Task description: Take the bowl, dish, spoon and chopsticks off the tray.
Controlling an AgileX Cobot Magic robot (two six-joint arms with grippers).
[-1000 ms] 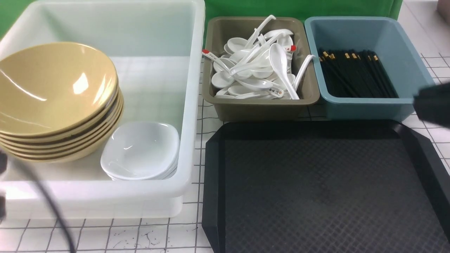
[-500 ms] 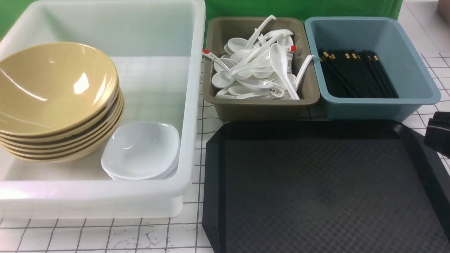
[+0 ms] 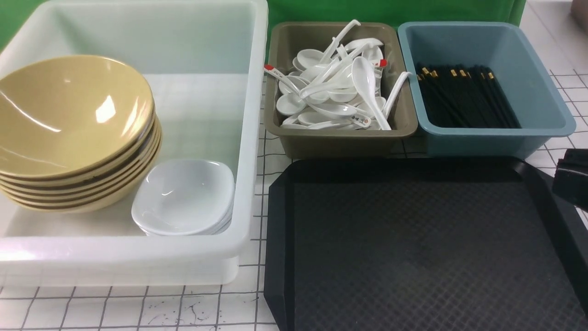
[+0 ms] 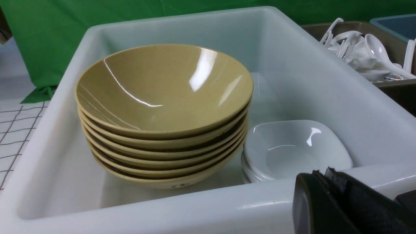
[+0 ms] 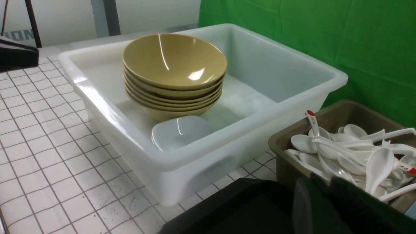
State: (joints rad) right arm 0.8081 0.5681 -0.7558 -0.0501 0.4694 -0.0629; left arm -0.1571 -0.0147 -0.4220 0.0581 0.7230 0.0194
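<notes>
White gridded tabletop (image 3: 138, 308) against green backdrop (image 3: 395, 9): one bare tray (image 3: 413, 248), six stacked bowls (image 3: 73, 133); right gripper (image 3: 572, 181) at tray's edge, jaw spread indiscernible.

Bright, even light; sharp pictures, glare streaks on bowl (image 3: 69, 115).

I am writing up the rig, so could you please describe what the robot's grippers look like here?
Little shows. The right gripper is a matte black blocky shape at the front view's edge. In the wrist views, both the left gripper and the right one show black fingers with jagged tips. No cables or markings are visible.
</notes>
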